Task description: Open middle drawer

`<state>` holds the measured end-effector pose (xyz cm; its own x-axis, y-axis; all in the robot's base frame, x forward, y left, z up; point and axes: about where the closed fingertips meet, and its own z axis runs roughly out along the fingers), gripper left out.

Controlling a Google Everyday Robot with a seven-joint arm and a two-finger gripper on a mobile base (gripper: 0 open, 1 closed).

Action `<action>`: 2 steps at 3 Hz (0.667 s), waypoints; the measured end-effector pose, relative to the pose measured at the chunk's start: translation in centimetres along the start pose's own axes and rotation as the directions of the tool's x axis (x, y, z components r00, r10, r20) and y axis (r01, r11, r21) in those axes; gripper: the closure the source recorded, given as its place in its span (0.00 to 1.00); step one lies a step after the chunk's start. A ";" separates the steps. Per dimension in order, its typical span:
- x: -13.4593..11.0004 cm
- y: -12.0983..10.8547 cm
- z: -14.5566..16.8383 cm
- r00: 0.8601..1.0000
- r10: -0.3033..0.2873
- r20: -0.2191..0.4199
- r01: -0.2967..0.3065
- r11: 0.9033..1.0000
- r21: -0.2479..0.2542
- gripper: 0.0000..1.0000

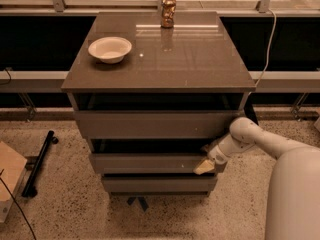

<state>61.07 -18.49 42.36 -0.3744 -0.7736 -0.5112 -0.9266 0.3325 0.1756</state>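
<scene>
The middle drawer (145, 162) is the grey-brown flat front between the taller top drawer (150, 124) and the narrow bottom drawer (155, 184). It stands out a little further than the bottom one, with a dark gap above it. My gripper (206, 165) is at the right end of the middle drawer's front, its pale fingertip (202, 168) against the panel's lower right part. The white arm (260, 144) reaches in from the lower right.
On the cabinet top (200, 59) stand a white bowl (110, 49) at the left and a drink can (168, 11) at the back. A black rod (37, 164) and a cardboard box (10, 176) lie on the floor at the left. A cable (267, 39) hangs at the right.
</scene>
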 end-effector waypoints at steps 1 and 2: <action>-0.1 0.0 -0.2 1.000 0.000 0.000 0.000 1.000 0.000 0.70; -0.1 0.0 -0.2 1.000 0.000 0.000 0.000 1.000 0.000 0.74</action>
<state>61.06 -18.49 42.57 -0.3745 -0.7737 -0.5110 -0.9266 0.3325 0.1756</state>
